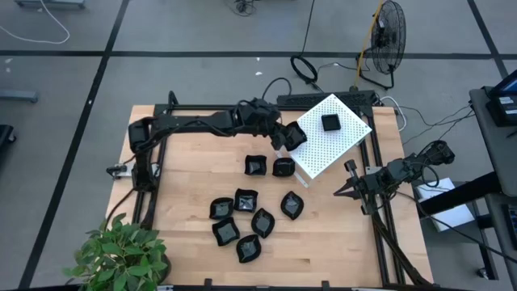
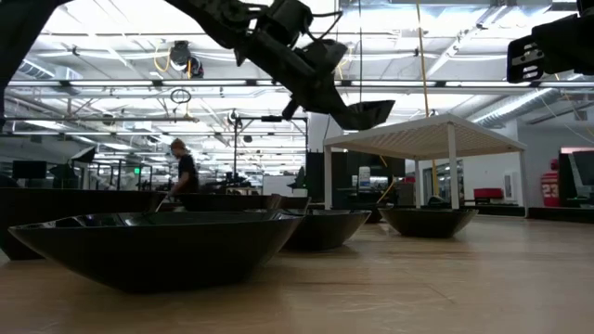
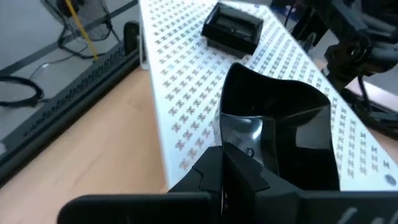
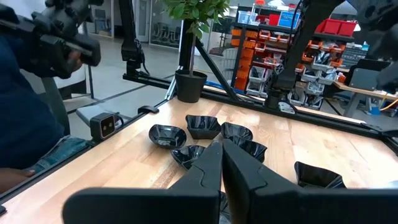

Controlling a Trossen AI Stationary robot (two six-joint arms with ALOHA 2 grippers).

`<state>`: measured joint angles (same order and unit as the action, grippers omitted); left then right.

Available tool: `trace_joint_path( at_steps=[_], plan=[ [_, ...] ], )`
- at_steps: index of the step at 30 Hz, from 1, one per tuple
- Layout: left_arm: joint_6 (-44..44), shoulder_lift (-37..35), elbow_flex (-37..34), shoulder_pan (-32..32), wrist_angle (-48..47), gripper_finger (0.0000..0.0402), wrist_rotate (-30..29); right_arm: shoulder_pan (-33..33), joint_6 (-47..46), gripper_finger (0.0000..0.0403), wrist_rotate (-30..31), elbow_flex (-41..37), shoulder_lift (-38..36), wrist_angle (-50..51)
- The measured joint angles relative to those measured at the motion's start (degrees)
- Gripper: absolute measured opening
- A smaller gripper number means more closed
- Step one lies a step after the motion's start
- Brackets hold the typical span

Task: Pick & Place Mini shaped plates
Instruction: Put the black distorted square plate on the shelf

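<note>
Wooden table point(image 1: 186, 174) sitting in a big workshop, cables and a fan point(image 1: 390, 32) lying on the grey floor at upper right.

The left gripper point(image 1: 287, 137) is gripping one black plate point(image 3: 273, 134) clamped at the white perforated box's point(image 1: 343, 141) edge, centre frame; another plate point(image 1: 330, 122) is resting on top. Remaining mini shaped plates point(image 1: 246, 218) are clustering lower centre. The right gripper point(image 1: 349, 189) is waiting at right, fingers together. Table's near edge is cut off.

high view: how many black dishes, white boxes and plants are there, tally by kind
black dishes: 10 (8 on the table, 1 on top of the box, 1 held in the left gripper)
white box: 1
potted plant: 1
total: 12
</note>
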<state>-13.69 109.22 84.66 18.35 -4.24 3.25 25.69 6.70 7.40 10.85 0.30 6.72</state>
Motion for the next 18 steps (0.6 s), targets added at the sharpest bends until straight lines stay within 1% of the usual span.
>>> trace_joint_path(
  at_steps=[7, 12, 18],
  plan=[
    [0.52, 0.42, 0.00, 0.00, 0.65, 0.0005, 0.78, 0.01, 0.02, 0.0000, 0.00, 0.00, 0.00, 0.00],
    [1.12, 0.42, 0.00, -0.08, 3.23, 0.0034, 0.78, 0.02, 0.00, 0.0000, 0.00, 0.00, 0.00, 0.01],
    [1.29, 0.41, 0.00, -0.11, 3.23, 0.0061, 0.78, 0.02, 0.00, 0.0000, 0.00, 0.00, 0.00, 0.00]
  ],
)
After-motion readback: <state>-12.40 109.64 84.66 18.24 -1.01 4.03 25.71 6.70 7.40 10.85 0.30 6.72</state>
